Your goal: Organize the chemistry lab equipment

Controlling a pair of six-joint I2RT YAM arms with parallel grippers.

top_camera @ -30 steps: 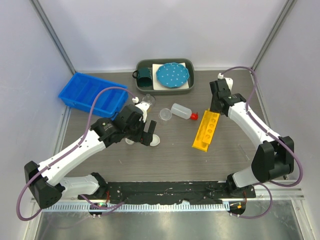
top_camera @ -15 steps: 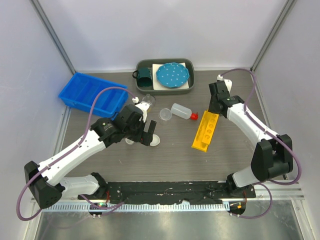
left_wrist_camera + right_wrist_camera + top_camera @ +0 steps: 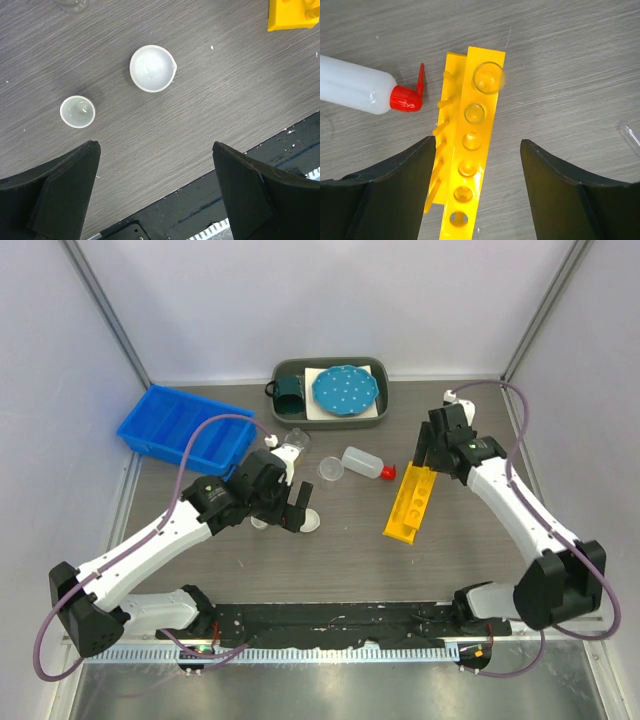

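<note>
Yellow test-tube rack [image 3: 470, 165] lies on the surface [image 3: 570, 60], its far end just beside the squeeze bottle [image 3: 355, 85]'s red nozzle. Over it hangs the right gripper [image 3: 476, 150], jaws apart, holding nothing, while the left gripper [image 3: 155, 150] gapes wide above two small dishes [image 3: 151, 68]. An off-centre pinch could easily swivel the rack into the bottle

yellow rack [image 3: 476, 145] holes up | squeeze bottle [image 3: 351, 84] on side | round dishes [image 3: 152, 68] upright
</note>
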